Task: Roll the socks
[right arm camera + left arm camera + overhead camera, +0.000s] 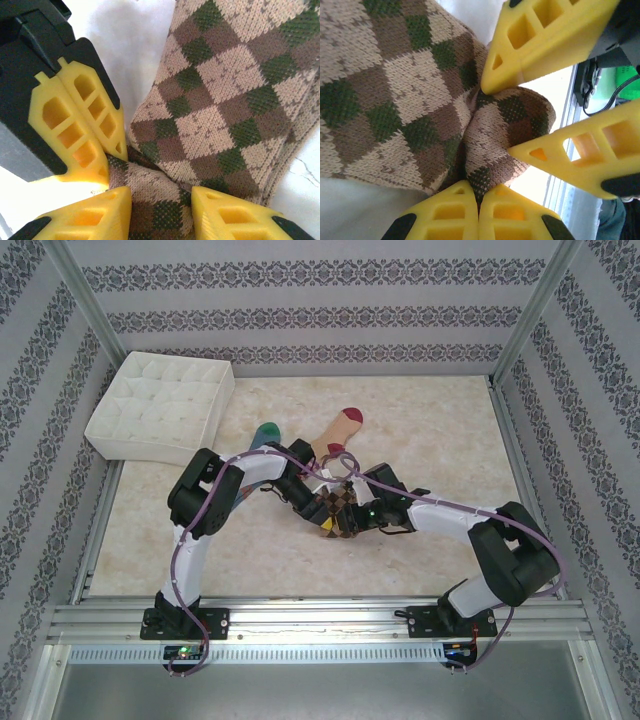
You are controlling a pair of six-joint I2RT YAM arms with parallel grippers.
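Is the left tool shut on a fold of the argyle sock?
Yes: in the left wrist view the left tool has its fingers pressed together on a fold of the argyle sock.

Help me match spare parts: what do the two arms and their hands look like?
Both the left arm and right arm have white links, bulky black joints and a purple cable looped along them. The left hand and right hand have yellow wedge-shaped fingers with hollow cells, on black mounts.
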